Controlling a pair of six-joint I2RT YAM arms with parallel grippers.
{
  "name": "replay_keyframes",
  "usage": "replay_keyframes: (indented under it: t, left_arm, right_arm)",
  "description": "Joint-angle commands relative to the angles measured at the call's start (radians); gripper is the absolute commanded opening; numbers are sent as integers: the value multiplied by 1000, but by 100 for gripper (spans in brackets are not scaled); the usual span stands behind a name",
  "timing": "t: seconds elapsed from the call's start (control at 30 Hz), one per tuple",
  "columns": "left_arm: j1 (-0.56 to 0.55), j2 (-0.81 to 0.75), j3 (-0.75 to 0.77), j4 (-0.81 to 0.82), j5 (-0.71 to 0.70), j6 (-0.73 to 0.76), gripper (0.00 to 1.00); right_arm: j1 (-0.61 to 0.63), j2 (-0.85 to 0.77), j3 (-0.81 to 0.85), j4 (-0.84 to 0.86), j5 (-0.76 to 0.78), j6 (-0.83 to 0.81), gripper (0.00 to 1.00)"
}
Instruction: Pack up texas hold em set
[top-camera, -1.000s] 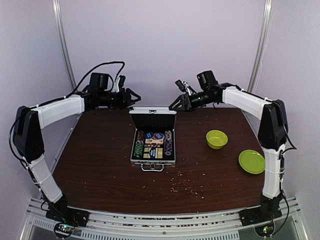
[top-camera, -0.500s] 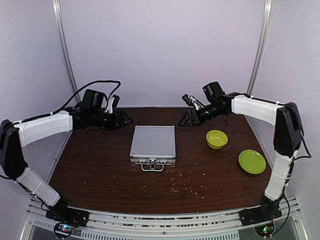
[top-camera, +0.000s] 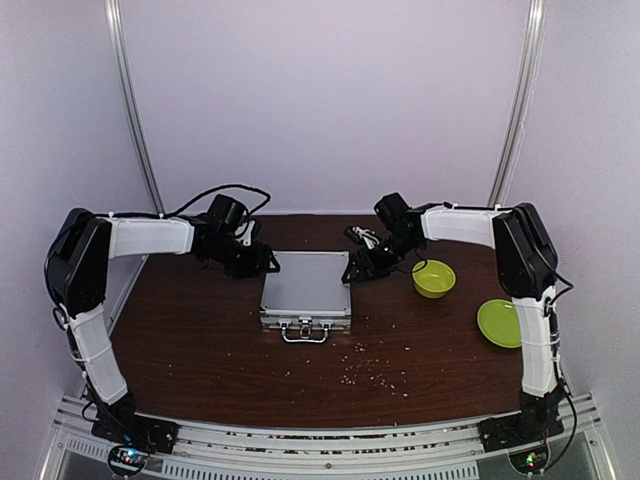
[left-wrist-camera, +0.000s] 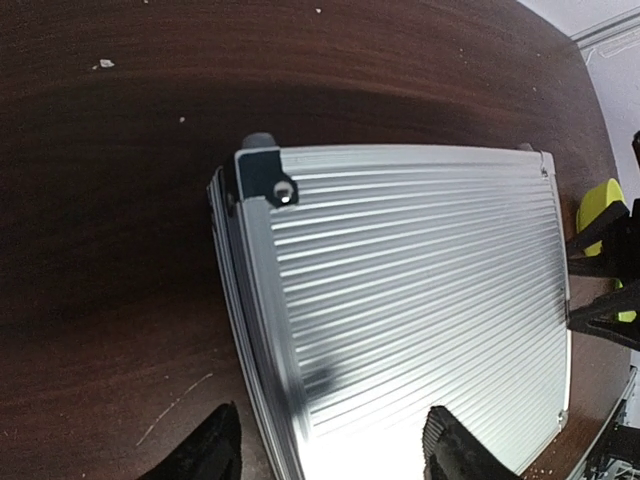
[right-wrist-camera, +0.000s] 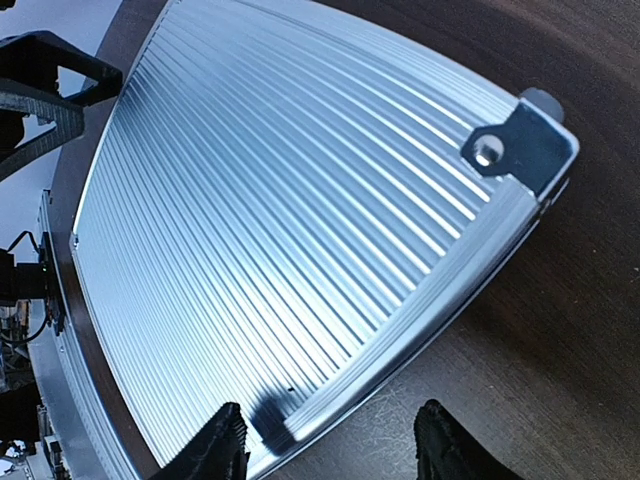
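Looking down from above, the case (top-camera: 306, 287) lay closed and flat at the middle of the table (top-camera: 190, 340). Its handle (top-camera: 303, 334) pointed toward the arm bases, hinge side away. It looked nearly square, so its long axis was hard to call; probably left to right, along the handle side. The left hand (top-camera: 262, 263) sat at the far left corner and the right hand (top-camera: 358, 268) at the far right, likely to press both sides down evenly. A bowl (top-camera: 433, 278) and plate (top-camera: 503, 323) stood apart on the right.

Left wrist view: the ribbed lid (left-wrist-camera: 420, 290) filled only part of the frame. The hand's fingers (left-wrist-camera: 215, 452) were spread, released, straddling the case's side edge and grasping nothing.

Right wrist view: the opposite side edge lay between that hand's spread, released fingers.
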Motion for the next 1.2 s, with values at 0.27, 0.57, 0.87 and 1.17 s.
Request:
replay_keyframes:
  t: [0.27, 0.57, 0.87, 1.17]
  left_arm:
    - [-4, 81, 64, 6, 92, 17, 62]
    - [-73, 139, 141, 3, 179, 63, 60]
    - [-80, 204, 235, -10, 207, 75, 58]
    - [-110, 241, 292, -11, 240, 77, 58]
  right_arm:
    - [25, 8, -34, -11, -32, -15, 56]
    - [86, -97, -222, 86, -75, 8, 56]
    - [141, -143, -244, 89, -80, 0, 56]
    - [167, -191, -300, 106, -96, -4, 56]
